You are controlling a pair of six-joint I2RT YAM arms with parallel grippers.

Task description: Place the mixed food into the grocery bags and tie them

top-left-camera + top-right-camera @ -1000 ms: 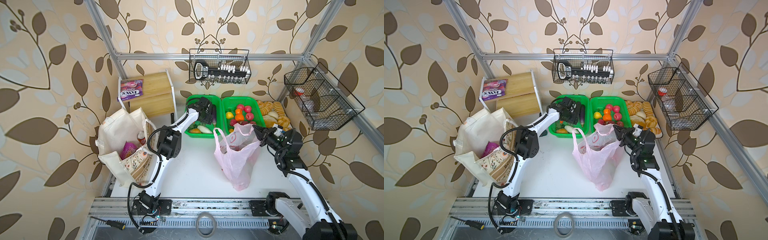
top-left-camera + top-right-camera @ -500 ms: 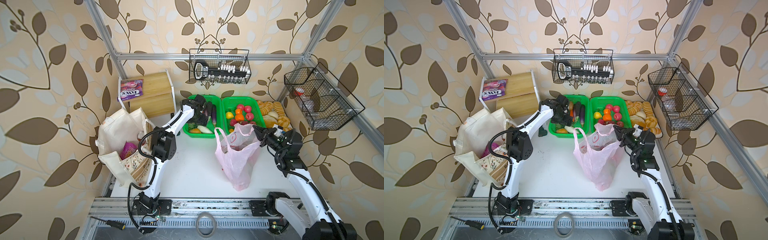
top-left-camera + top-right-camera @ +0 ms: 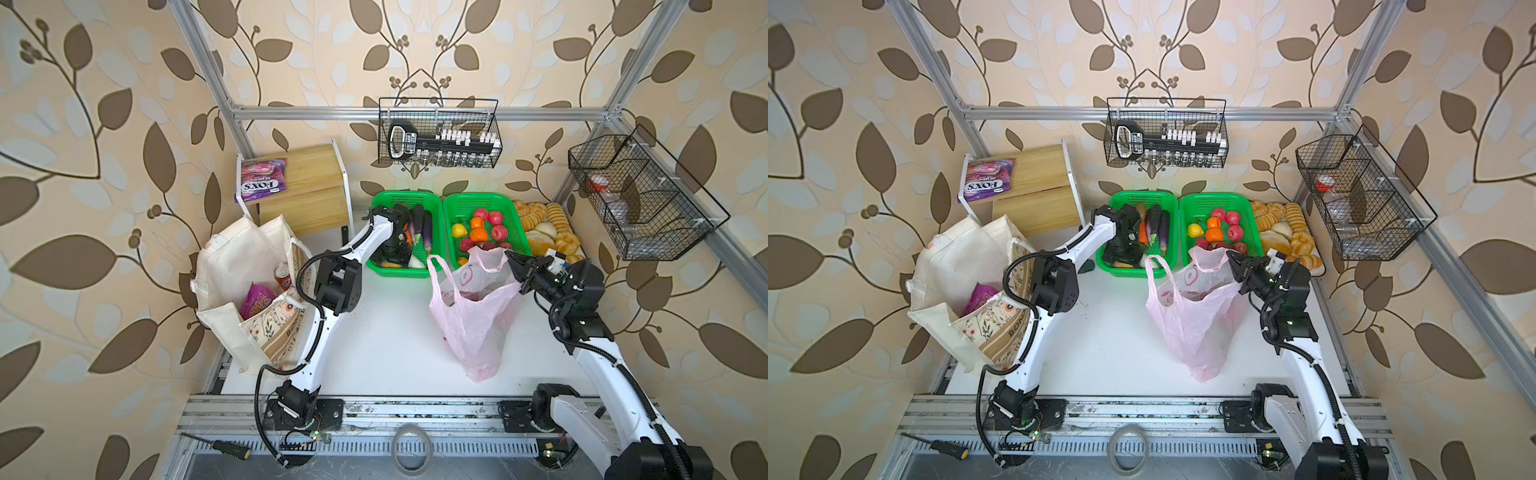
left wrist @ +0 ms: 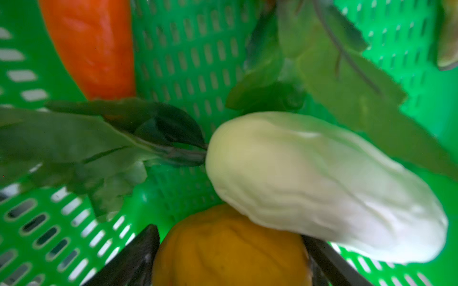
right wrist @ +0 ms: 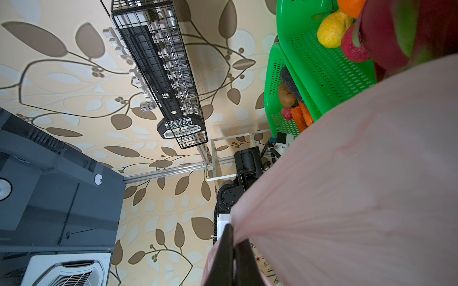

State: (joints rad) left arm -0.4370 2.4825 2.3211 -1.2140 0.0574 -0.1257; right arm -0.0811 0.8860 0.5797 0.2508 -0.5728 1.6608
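Centring matters: the left end effector, wide open astride the lumpy yellow-orange vegetable, should close squarely while the right end effector pinches the translucent pink plastic bag.

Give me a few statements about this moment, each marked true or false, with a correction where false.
1. The right pincer is shut on the rim of the pink plastic bag. True.
2. The red drink can sits in the pink plastic bag. False: it stands in the canvas tote, beside the purple packet.
3. The left pincer hovers above the canvas tote. False: it is down in the green vegetable basket, open, its fingers on either side of a yellow-orange vegetable.
4. A purple-pink FOX'S packet lies on the wooden shelf. True.
5. Both bags are tied. False: both mouths are open.
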